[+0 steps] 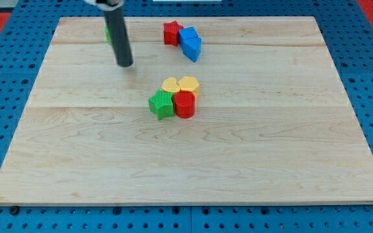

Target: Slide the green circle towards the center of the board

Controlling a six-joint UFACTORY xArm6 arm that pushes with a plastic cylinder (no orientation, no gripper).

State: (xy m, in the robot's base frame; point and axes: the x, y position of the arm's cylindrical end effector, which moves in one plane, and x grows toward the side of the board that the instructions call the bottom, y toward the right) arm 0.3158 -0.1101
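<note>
My tip (125, 65) rests on the wooden board (251, 168) in the upper left part of the view. A sliver of a green block (107, 35), likely the green circle, shows just left of the rod's upper part, mostly hidden behind it. The tip lies below and slightly right of that green block. Whether the rod touches it cannot be told.
A red star (171, 32) and two blue blocks (190, 43) sit together at the view's top centre. Near the board's middle, two yellow blocks (180, 85), a green star (162, 104) and a red block (185, 104) form a tight cluster.
</note>
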